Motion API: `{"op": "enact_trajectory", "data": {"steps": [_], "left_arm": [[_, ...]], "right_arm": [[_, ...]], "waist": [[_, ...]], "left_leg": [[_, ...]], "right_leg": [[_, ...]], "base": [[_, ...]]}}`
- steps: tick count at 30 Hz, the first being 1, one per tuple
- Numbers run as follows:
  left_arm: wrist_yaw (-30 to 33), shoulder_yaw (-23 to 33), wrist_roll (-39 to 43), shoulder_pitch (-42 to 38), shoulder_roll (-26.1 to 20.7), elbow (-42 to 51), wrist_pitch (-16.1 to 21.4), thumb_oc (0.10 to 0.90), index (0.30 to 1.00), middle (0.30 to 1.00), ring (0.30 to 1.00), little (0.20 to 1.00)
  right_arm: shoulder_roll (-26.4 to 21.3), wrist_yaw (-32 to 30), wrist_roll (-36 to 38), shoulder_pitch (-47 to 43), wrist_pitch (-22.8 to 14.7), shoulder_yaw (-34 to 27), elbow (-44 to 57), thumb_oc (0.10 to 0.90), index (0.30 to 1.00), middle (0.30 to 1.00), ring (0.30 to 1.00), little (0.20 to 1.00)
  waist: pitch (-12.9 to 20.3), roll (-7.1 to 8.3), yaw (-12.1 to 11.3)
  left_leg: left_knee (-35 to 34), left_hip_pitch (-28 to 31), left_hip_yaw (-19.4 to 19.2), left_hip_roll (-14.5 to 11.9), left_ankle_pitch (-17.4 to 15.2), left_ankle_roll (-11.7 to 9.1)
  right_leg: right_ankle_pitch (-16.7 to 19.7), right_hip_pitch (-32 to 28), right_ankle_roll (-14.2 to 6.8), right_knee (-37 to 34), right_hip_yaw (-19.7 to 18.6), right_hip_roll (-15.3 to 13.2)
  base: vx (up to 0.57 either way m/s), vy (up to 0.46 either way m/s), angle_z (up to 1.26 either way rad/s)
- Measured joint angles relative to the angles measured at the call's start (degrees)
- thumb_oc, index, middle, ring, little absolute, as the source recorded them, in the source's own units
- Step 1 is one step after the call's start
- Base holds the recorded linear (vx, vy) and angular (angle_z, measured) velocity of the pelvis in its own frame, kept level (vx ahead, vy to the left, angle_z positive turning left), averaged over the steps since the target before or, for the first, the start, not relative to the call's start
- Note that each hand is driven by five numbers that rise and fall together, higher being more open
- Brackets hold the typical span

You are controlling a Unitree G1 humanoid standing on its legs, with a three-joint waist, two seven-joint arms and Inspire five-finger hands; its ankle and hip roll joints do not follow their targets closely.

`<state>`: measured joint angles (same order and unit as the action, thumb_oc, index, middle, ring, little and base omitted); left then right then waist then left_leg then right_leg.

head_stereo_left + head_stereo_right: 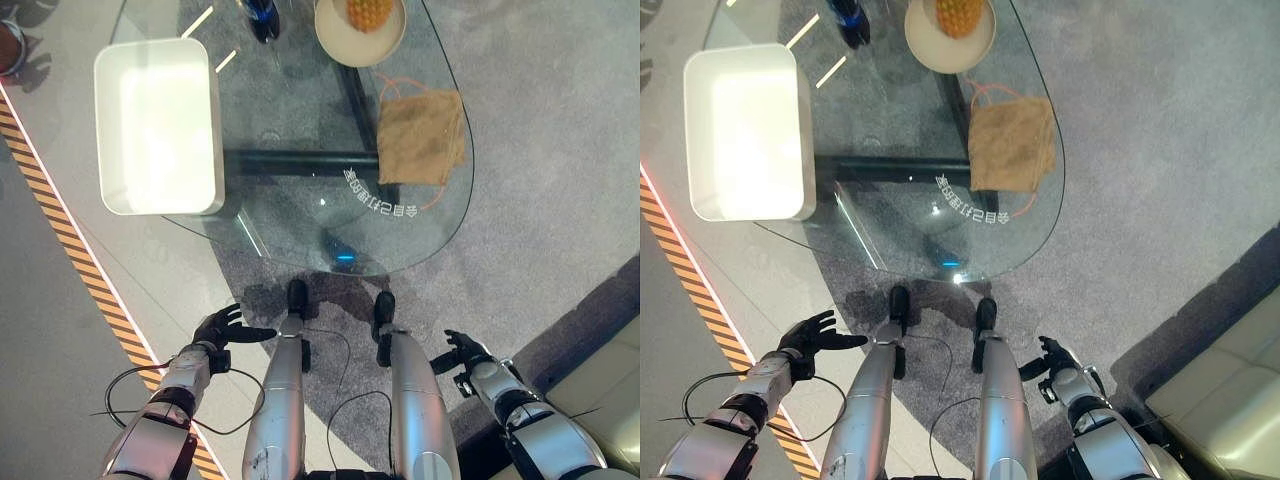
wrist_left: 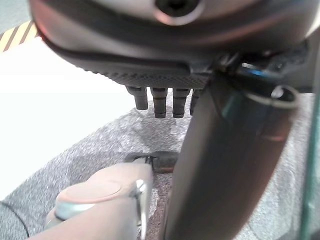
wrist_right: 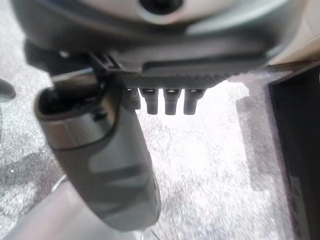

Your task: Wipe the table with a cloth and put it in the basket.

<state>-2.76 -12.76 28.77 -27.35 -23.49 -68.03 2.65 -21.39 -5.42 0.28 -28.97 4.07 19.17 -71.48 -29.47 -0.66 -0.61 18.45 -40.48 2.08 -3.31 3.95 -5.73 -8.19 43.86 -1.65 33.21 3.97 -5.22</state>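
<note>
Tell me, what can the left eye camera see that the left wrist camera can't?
The left eye view alone shows the glass table with the brown cloth lying flat on it, the white basket, a plate holding a yellow fruit, a dark bottle, and the right hand hanging low beside the table. The left wrist view alone gives a close look along the left hand, its fingers straight and holding nothing. Both show the left hand and the grey carpet.

tan cloth [image 1: 421,137], plain white basket [image 1: 157,125], clear glass table [image 1: 300,215] with white lettering, cream plate [image 1: 361,30], grey carpet [image 1: 540,150], orange-and-black striped floor tape [image 1: 75,260]
</note>
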Motion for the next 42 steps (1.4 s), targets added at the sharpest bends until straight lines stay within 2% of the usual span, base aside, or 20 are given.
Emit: {"op": "enact_trajectory", "data": {"steps": [9,17,23,29,36,42], "left_arm": [[-0.05,0.23,0.94,-0.06,0.13,-0.10,0.28,0.800,0.900,0.900,0.900,0.900],[-0.12,0.22,2.25,-0.07,0.16,-0.14,0.68,0.800,0.900,0.900,0.900,0.900],[-0.10,0.22,3.67,-0.07,0.41,-0.13,1.53,0.800,0.900,0.900,0.900,0.900],[-0.19,0.10,4.15,-0.25,0.40,-0.12,1.51,0.800,0.900,0.900,0.900,0.900],[-0.36,0.13,4.15,-0.25,0.32,-0.11,1.53,0.800,0.900,0.900,0.900,0.900],[-0.83,0.13,4.13,-0.52,-0.10,0.03,1.44,0.800,0.900,0.900,0.900,0.900]], "right_arm": [[-0.75,-1.31,2.71,0.25,-1.22,-0.01,0.57,0.800,0.900,0.900,0.900,0.900],[-0.71,-2.69,2.71,0.25,-3.41,-0.02,0.56,0.800,0.900,0.900,0.900,0.900],[-0.68,-4.08,3.97,-0.07,-3.55,0.00,0.70,0.800,0.900,0.900,0.900,0.900],[-0.92,-7.70,3.55,-0.75,-4.78,0.08,0.70,0.800,0.900,0.900,0.900,0.900],[-5.23,-12.47,3.63,-3.71,-7.24,-0.15,4.02,0.800,0.900,0.900,0.900,0.900],[-9.67,-14.00,2.07,-7.46,-7.90,-0.15,4.58,0.800,0.900,0.900,0.900,0.900]], "waist": [[-0.69,0.20,0.43],[-0.81,0.20,0.53],[-0.81,0.20,0.48],[-0.82,0.21,0.51],[-0.85,0.27,0.36],[-0.89,0.34,0.04]], "left_leg": [[4.19,-4.79,0.59,-0.27,-0.50,-0.24],[4.92,-6.28,0.60,-0.22,-0.65,-0.24],[5.30,-7.42,0.66,-0.24,-0.71,-0.25],[5.31,-7.69,0.68,-0.22,-0.71,-0.25],[4.72,-7.96,0.80,-0.22,-0.70,-0.26],[4.70,-8.53,1.29,-0.19,-0.48,0.01]], "right_leg": [[-0.39,4.47,0.89,3.69,0.22,0.30],[-0.33,5.95,0.96,4.30,0.19,0.24],[-0.41,7.07,1.06,4.68,0.23,0.26],[-0.42,7.27,1.07,4.65,0.29,0.24],[-0.42,7.54,1.07,4.36,0.48,0.22],[-0.28,7.53,0.79,3.74,1.16,0.14]], "base": [[0.00,-0.004,0.00],[0.00,0.000,0.00],[0.00,0.000,0.00],[0.00,-0.023,0.00],[0.00,-0.032,0.00],[0.01,-0.037,0.03]]}}
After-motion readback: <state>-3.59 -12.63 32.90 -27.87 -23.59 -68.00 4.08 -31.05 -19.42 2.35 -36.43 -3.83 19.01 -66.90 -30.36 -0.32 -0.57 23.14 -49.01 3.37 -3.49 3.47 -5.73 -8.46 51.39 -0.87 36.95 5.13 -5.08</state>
